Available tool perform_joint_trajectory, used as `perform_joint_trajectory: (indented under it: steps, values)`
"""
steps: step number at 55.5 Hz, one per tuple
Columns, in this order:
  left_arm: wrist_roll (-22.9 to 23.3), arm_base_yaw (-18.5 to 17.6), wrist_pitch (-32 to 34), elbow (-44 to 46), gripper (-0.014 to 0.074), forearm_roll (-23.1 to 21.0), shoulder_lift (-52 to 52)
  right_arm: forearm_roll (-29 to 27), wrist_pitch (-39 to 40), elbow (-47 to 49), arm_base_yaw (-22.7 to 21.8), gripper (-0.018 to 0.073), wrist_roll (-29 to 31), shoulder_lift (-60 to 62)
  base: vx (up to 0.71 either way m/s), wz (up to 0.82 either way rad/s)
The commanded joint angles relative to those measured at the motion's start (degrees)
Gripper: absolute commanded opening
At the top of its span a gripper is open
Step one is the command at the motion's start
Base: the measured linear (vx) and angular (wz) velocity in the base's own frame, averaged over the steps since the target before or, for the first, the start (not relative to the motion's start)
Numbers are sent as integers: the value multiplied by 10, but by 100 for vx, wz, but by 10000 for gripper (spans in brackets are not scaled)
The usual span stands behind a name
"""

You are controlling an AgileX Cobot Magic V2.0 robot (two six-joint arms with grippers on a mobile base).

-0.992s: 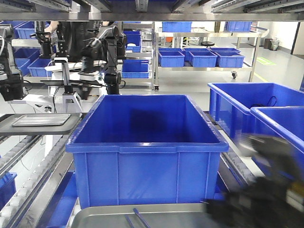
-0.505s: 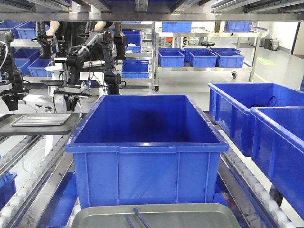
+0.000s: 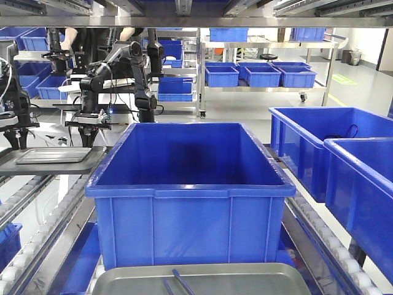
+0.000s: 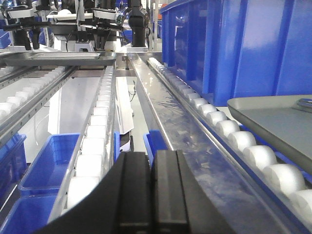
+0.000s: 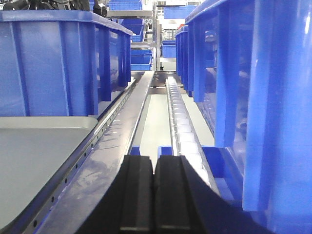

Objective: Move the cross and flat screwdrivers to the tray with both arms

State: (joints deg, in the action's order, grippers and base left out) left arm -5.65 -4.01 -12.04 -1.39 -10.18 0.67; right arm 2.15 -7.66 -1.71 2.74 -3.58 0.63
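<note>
Grey tray [image 3: 245,273], near edge of front view: one. Screwdriver handles [image 3: 175,281] lying in it: two, the rest cut off by frame edge. Large blue bin [image 3: 190,203] straight ahead: one. Blue bins on right lane [image 3: 331,153]: two. Second flat tray [image 3: 52,155] on far left platform: one. Other robot arms in background: two clear, one by left edge [image 3: 15,114], one further in [image 3: 110,74]. Own hands in wrist views: left [image 4: 152,195], right [image 5: 154,195], one each, both pressed together.

Factory or warehouse floor: roller conveyor lanes [image 4: 97,131], blue bins [image 3: 190,196], metal shelving [image 3: 270,80].
</note>
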Motion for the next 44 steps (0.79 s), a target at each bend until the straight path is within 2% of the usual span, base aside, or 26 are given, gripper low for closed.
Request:
perform_joint_trajectory:
  steps: [1,44]
  values:
    - [5,0,47,14,-6,-1,2,3,51,-5,-3,-9,1,3,0,0]
    - [5,0,47,14,-6,-1,2,3,51,-5,-3,-8,1,3,0,0]
